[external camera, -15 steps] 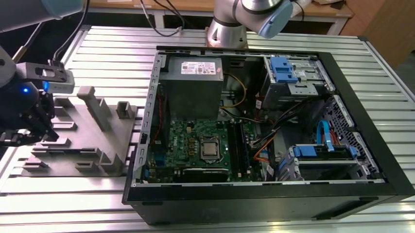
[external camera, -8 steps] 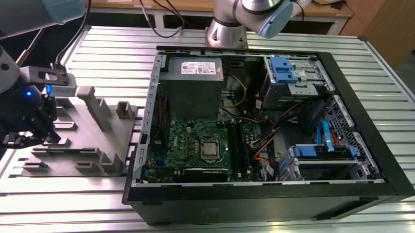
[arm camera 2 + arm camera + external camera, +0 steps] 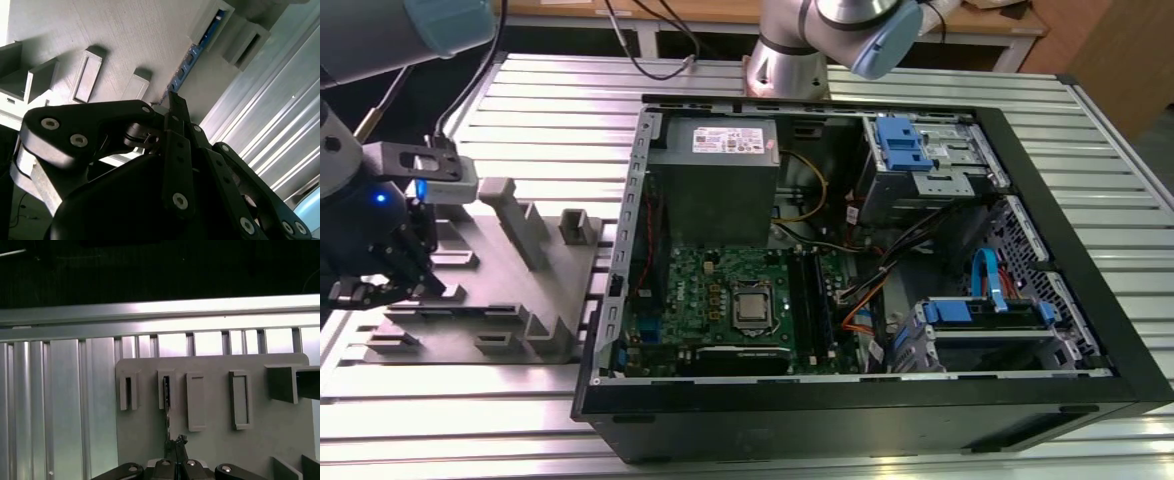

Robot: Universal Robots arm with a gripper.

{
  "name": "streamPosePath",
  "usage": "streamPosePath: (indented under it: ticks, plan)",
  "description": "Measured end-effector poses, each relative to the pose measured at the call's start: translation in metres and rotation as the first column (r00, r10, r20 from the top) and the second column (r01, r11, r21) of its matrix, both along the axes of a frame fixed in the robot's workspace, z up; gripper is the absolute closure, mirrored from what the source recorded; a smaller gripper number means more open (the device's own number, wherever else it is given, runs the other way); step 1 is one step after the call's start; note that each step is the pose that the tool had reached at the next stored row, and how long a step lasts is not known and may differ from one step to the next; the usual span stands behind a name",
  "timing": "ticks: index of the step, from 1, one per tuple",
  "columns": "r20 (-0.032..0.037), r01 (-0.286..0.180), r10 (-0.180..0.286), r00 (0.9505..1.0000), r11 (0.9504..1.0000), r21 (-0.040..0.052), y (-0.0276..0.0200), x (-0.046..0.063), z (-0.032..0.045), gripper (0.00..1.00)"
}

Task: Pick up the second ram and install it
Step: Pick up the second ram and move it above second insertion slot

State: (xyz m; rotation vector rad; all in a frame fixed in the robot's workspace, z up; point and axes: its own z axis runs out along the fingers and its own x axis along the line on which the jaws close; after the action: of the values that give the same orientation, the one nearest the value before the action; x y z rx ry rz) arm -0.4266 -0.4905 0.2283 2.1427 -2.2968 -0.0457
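Note:
My gripper (image 3: 380, 285) hangs over the grey holder tray (image 3: 494, 300) at the exterior view's left, beside the open computer case (image 3: 854, 250). In the second wrist view the black fingers (image 3: 176, 150) are pressed together on the near end of the second ram (image 3: 184, 72), a thin dark strip with a blue-green face. The strip's far end runs into a grey slot block (image 3: 210, 22) of the tray. The first wrist view shows the ram (image 3: 167, 417) edge-on, running from the gripper (image 3: 175, 444) to a slot block (image 3: 166, 389). The motherboard's memory slots (image 3: 809, 300) lie inside the case.
Upright grey slabs (image 3: 520, 225) stand on the tray close to my gripper. The case wall (image 3: 634, 230) rises between the tray and the motherboard (image 3: 734, 300). A second robot arm's base (image 3: 787, 60) stands behind the case. The slatted metal table (image 3: 454, 420) lies all around.

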Motion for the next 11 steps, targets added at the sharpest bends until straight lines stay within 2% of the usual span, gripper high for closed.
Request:
streamPosePath:
  ticks: [11]
  plan:
    - [0.0000, -0.005, 0.005, 1.0000, 1.0000, 0.0000, -0.0019, -0.0008, -0.0086, 0.93]
